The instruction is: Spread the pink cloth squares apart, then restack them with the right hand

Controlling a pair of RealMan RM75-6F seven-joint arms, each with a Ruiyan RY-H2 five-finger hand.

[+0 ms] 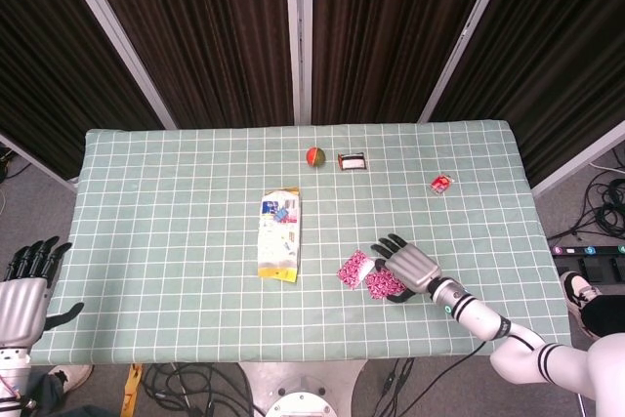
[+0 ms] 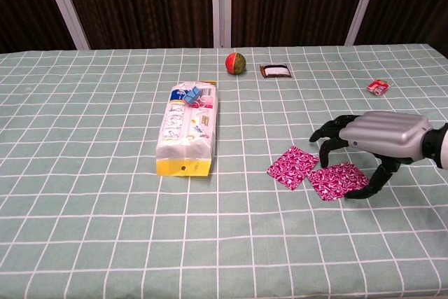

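Two pink patterned cloth squares lie side by side on the green checked table. The left square [image 2: 292, 167] [image 1: 353, 269] lies bare, and its corner just meets the right square [image 2: 337, 180] [image 1: 380, 286]. My right hand [image 2: 376, 141] [image 1: 411, 267] arches over the right square with fingers spread. Its fingertips [image 2: 324, 162] come down at that square's far edge, and the thumb touches the table by its right corner. Nothing is gripped. My left hand [image 1: 24, 290] hangs off the table's left front corner with its fingers extended, holding nothing.
A clear packet with a yellow end [image 2: 187, 131] [image 1: 278, 233] lies left of the squares. A red-green ball [image 2: 236, 63] [image 1: 315, 156] and a small dark card [image 2: 276, 71] [image 1: 352, 161] sit farther back. A small red item [image 2: 378, 87] [image 1: 441, 184] lies at the back right.
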